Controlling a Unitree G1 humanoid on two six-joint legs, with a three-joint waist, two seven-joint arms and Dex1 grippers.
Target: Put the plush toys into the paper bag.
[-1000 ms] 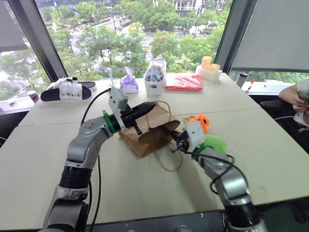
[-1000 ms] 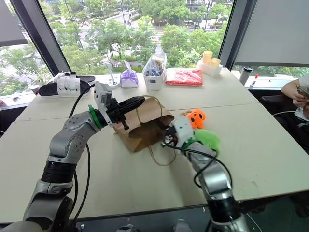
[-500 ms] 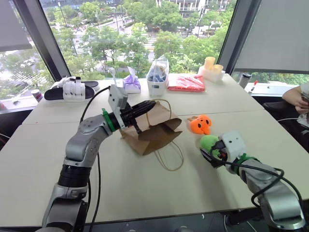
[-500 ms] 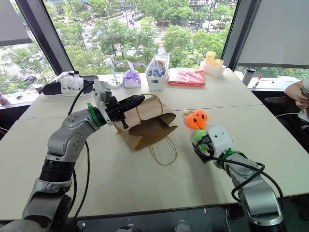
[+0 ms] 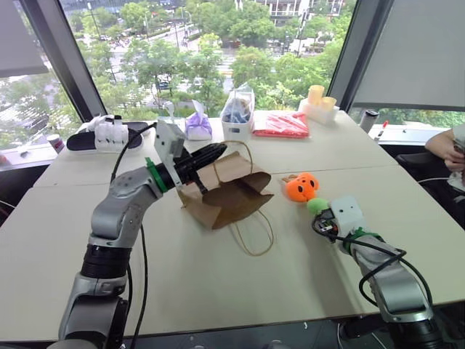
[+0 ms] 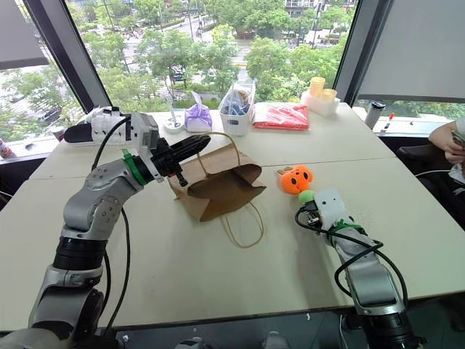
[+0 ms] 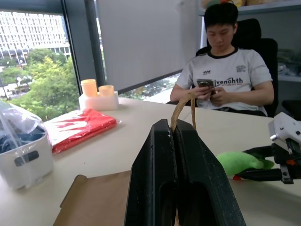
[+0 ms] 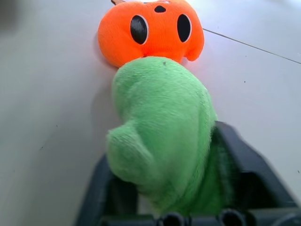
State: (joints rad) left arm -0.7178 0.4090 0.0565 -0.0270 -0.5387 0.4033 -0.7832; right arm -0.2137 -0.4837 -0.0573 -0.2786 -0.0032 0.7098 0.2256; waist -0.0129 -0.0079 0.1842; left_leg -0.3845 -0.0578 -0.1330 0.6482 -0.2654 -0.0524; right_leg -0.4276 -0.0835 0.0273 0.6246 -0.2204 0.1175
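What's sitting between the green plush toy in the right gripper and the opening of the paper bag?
Nothing visible blocks it. The green plush toy is held in the right gripper, and bare table lies between it and the paper bag's mouth. The orange plush toy sits just off that line, farther back.

- On your bench (image 5: 218, 283), the paper bag (image 5: 227, 190) lies on its side near the middle.
- Right of the bag, you have one plush toy (image 5: 301, 187) resting on the bench.
- Just in front of it sits the other plush toy (image 8: 164, 136), between your right gripper's (image 5: 320, 215) fingers.
- Your left gripper (image 7: 181, 141) is above the bag, pinching its handle (image 7: 181, 106).
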